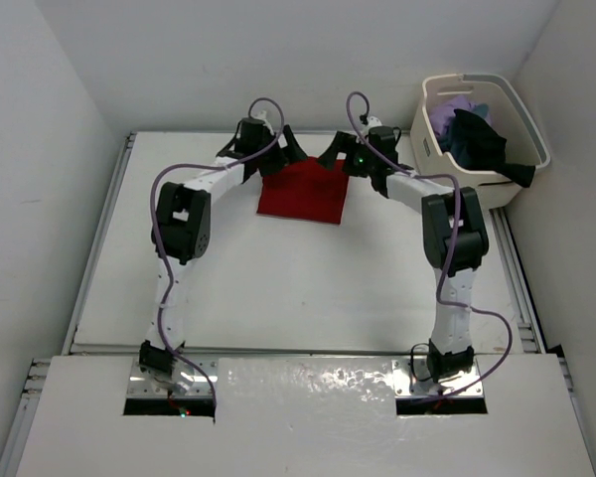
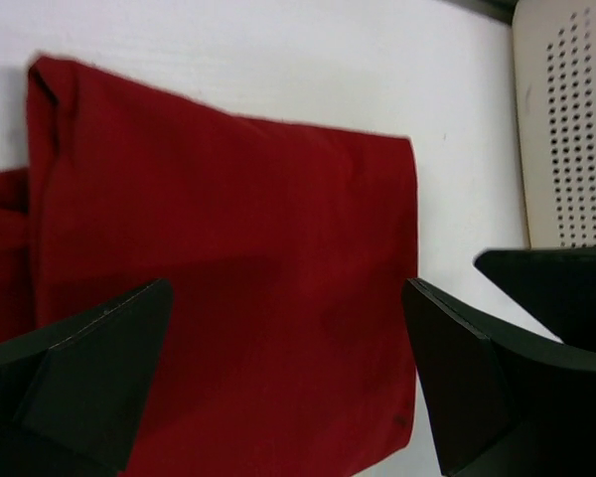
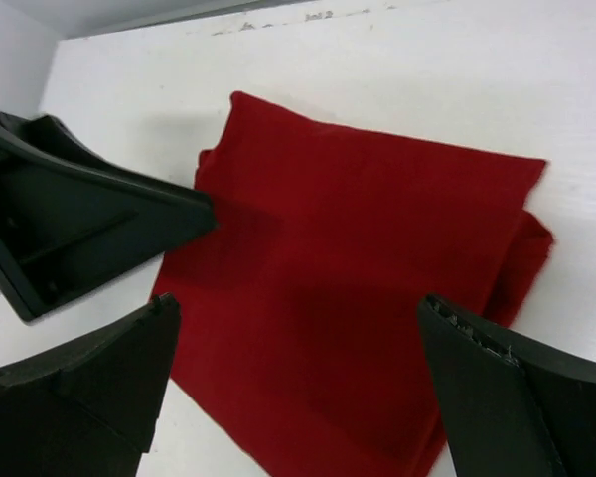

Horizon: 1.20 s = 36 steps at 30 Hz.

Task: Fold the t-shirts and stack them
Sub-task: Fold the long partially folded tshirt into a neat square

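The white table point(image 1: 278, 288) was smooth and matte, with the arms reaching across to its far half. At its far right corner sat the basket point(image 1: 424, 139), cream plastic with rounded corners and perforated walls. It stood close to the right gripper and well apart from the left.

The red shirt point(image 1: 303, 191) lay flat on the table between the arms, at the far middle. It was folded into a roughly square packet of soft, matte cloth. An under layer stuck out past one side edge. Its far edge lay right under the two grippers, one near each far corner.

In the basket, a lavender shirt point(image 1: 452, 104) was bunched at the far end. Dark cloth point(image 1: 477, 139) was heaped beside it and spilled over the near rim. I could not tell whether that was one shirt or two.

The left gripper point(image 2: 286, 298) was spread wide, its black wedge-shaped fingers point(image 2: 99, 368) apart over the red cloth and pinching nothing. The right gripper point(image 3: 298, 303) was likewise spread wide over the shirt, holding nothing. Its fingers point(image 3: 497, 388) had ridged inner faces. The two grippers sat close together, tips facing each other. Whether any fingertip touched the cloth could not be told.
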Each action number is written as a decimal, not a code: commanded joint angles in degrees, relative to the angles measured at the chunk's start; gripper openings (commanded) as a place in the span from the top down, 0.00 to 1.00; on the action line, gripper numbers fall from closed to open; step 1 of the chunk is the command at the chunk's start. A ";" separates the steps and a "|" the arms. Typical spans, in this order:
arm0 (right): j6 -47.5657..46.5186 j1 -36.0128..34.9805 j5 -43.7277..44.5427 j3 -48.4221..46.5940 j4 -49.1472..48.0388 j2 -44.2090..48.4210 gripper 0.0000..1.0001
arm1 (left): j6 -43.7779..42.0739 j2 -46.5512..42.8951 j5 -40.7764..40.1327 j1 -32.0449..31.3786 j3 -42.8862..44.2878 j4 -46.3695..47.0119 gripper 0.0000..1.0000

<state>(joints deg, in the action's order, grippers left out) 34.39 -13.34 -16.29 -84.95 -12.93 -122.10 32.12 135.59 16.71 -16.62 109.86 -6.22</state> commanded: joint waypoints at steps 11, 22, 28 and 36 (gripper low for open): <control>4.55 0.07 -2.60 -3.29 -3.26 -10.26 0.01 | 0.75 2.66 0.07 0.54 -3.87 -0.46 0.00; -6.88 0.07 1.79 2.58 3.17 4.40 0.01 | -10.30 -8.58 -9.23 0.63 -5.10 -6.77 0.00; -9.25 0.07 4.34 13.31 2.91 11.62 0.01 | -14.44 -5.43 -11.09 0.71 -3.00 -11.70 0.00; -10.93 0.07 5.92 15.07 4.40 14.26 0.01 | -16.56 1.34 -13.81 0.80 3.43 -16.90 0.12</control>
<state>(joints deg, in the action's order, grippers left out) 25.28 -13.30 -11.68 -70.11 -7.77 -110.39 17.72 135.28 5.06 -16.38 111.11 -21.04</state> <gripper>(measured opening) 0.992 0.901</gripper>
